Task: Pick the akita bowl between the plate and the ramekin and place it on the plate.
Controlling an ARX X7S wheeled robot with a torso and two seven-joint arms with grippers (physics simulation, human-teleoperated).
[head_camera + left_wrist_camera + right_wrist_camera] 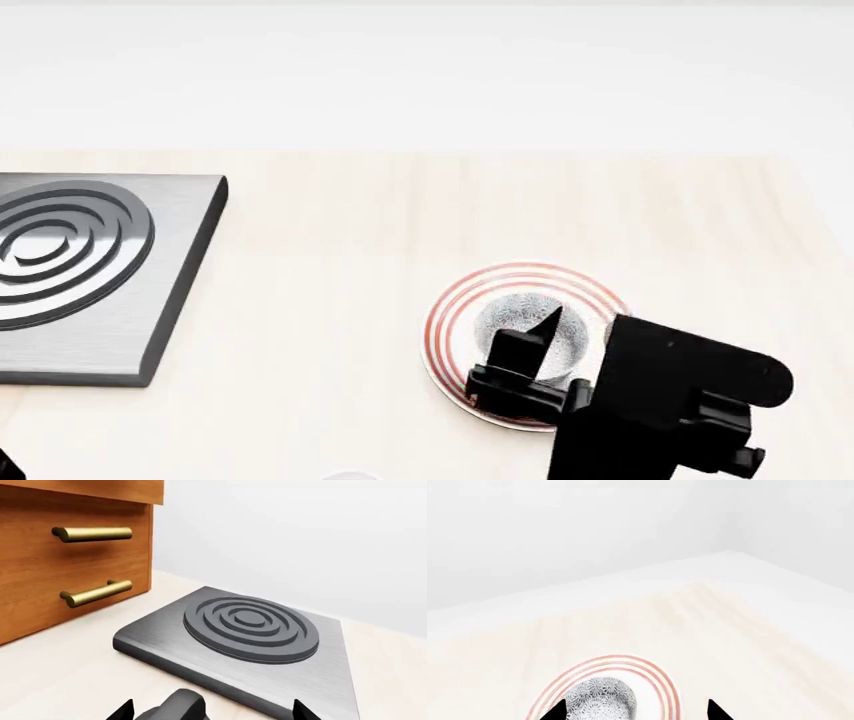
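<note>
The akita bowl [515, 318], speckled grey and white, stands on the plate [447, 322], which has thin red rings round its rim. My right gripper [561, 345] hangs over both, open. In the right wrist view the akita bowl [599, 701] lies between the two black fingertips, close to one fingertip [555, 711] and far from the other. The plate [620, 661] rim curves round it. My left gripper [213, 712] is open near the stove plate with nothing held. The ramekin is almost out of view.
A grey stove plate [160, 290] with a ringed burner [250, 627] lies at the table's left. A wooden drawer unit [40, 580] with brass handles stands beside it. A dark grey rounded part [179, 706] shows between my left fingertips. A pale sliver [350, 476] touches the head view's bottom edge.
</note>
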